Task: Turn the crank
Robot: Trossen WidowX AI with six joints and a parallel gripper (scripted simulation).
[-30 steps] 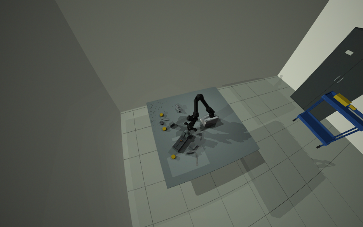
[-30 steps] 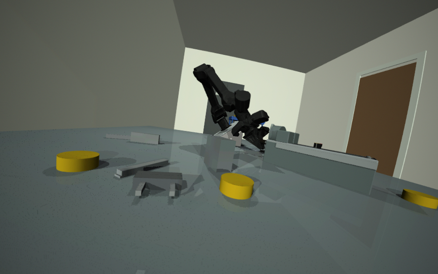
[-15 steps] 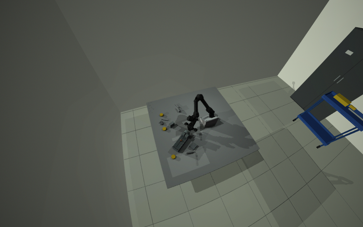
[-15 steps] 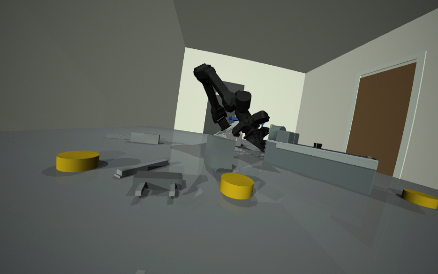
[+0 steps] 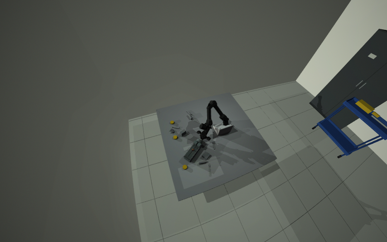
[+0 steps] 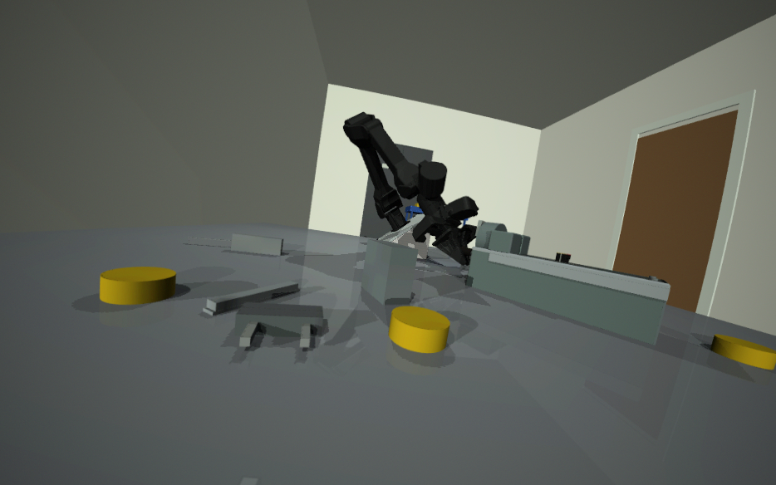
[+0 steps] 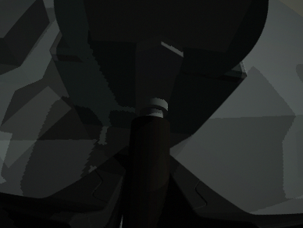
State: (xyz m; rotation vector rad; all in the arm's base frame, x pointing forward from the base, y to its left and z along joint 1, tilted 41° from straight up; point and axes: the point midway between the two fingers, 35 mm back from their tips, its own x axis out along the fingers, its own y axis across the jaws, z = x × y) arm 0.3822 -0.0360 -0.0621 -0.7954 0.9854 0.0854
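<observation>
The machine, a long grey-green box (image 5: 188, 154) (image 6: 563, 303), stands on the table with a rounded housing (image 6: 490, 232) at its end nearest the arm. My gripper (image 5: 203, 139) (image 6: 466, 260) (image 7: 144, 155) is at that end, shut on the dark crank handle (image 7: 149, 148). A pale metal collar (image 7: 158, 105) shows beyond the handle, below the dark crank arm (image 7: 158, 78). A tiny red spot, seemingly the pointer (image 5: 193, 149), shows on the top of the machine. The brass zero marks cannot be made out, so the pointer's level against them cannot be told.
Yellow discs (image 5: 172, 122) (image 5: 175, 137) (image 5: 185, 167) lie along one side of the table (image 5: 242, 146). An upright grey block (image 5: 183, 132) (image 6: 389, 271) stands near the gripper. Several grey bars and a flat block (image 5: 206, 155) lie around the machine. A pale panel (image 5: 224, 129) is by the arm's base.
</observation>
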